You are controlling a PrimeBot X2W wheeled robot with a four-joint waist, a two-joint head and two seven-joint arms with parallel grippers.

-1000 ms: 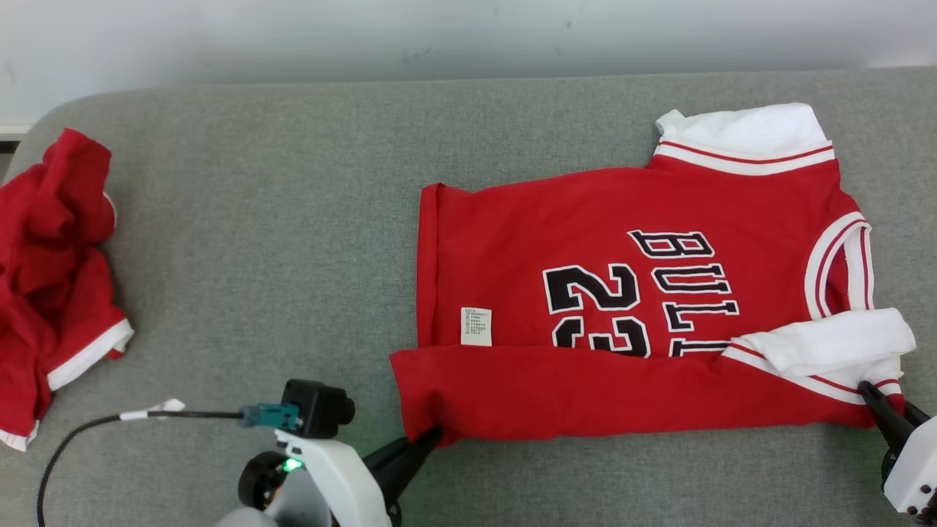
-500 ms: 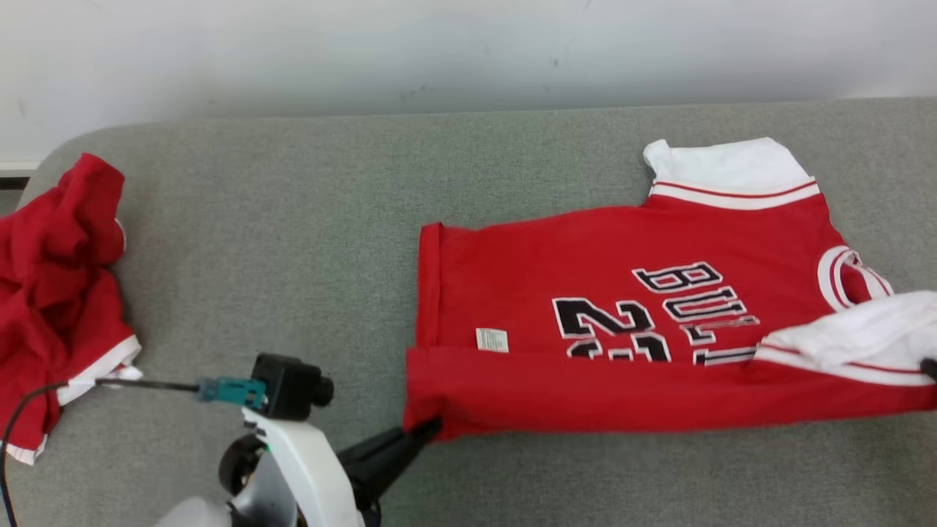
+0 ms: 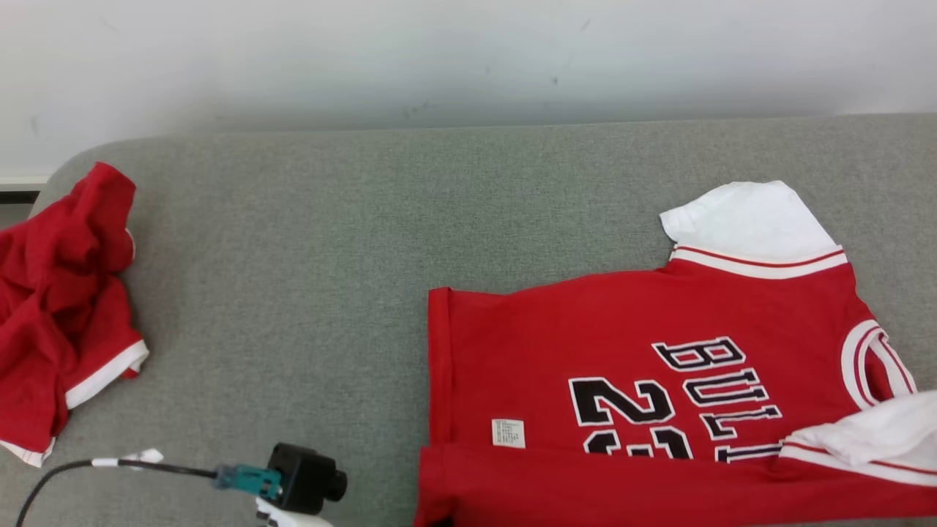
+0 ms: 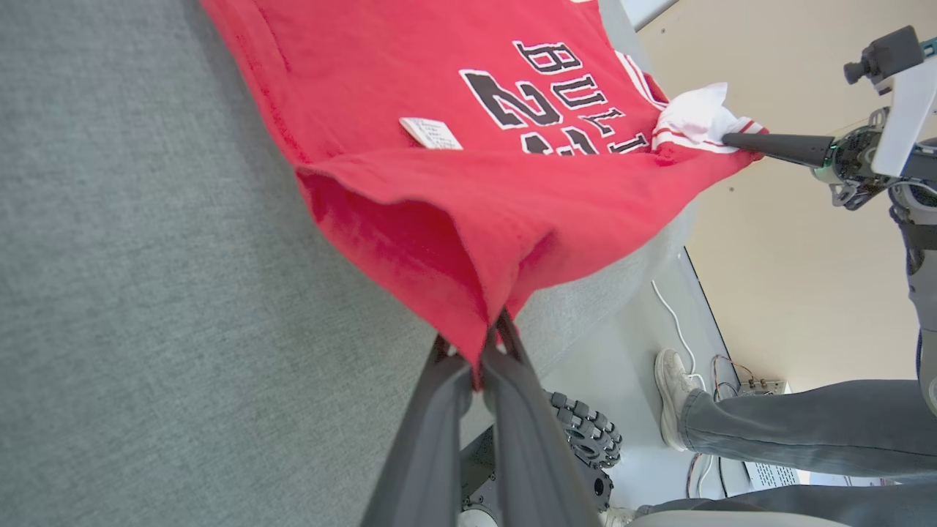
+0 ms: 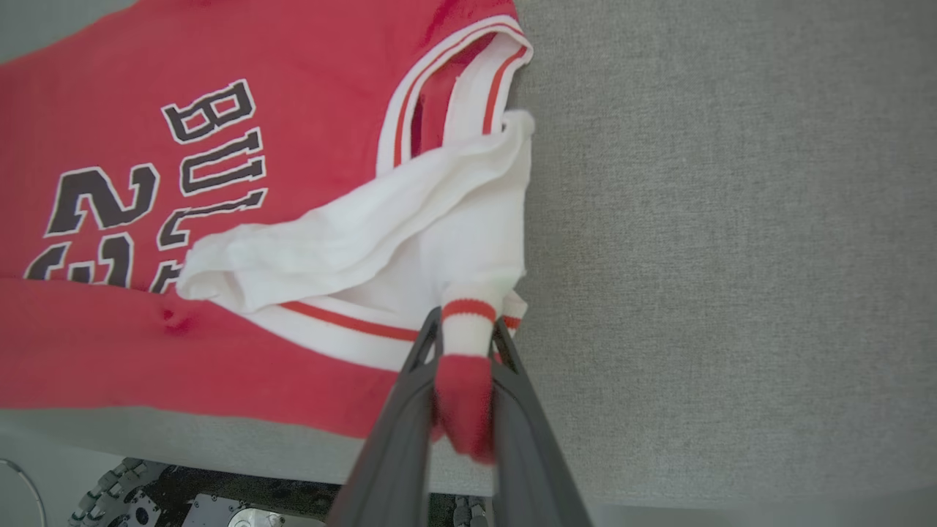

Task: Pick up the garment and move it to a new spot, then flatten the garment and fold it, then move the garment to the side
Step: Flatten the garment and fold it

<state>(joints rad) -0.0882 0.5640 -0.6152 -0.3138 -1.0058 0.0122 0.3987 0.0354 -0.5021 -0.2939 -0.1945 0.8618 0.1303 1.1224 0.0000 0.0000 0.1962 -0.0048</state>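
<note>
Looking down from the head, the red jersey [image 3: 644, 366] lies on the right, near part of the grey table [image 3: 293, 256]. Its near long side is doubled over the number, and a crumpled red garment [image 3: 62, 307] sits well apart at the far left. The jersey's near edge and both held corners are cut off by the bottom of that view, so the fold line cannot be checked there. In the left wrist view the left claw [image 4: 487, 344] is pinched tight on the hem corner of the doubled flap, which hangs raised off the table. A person's leg [image 4: 790, 424] shows beyond the table's edge. In the right wrist view the right claw [image 5: 468, 333] is closed narrowly on the striped band of the white sleeve [image 5: 351, 241], close to the table's near edge. How many layers each claw has caught is hard to make out. The step looks like pulling the jersey by this near flap toward the table's near edge. To do it well, both claws should travel together at one height, keep the held edge taut and straight, and lay it parallel to the table's near edge before letting go, so the loose sleeve doesn't bunch under.
</note>
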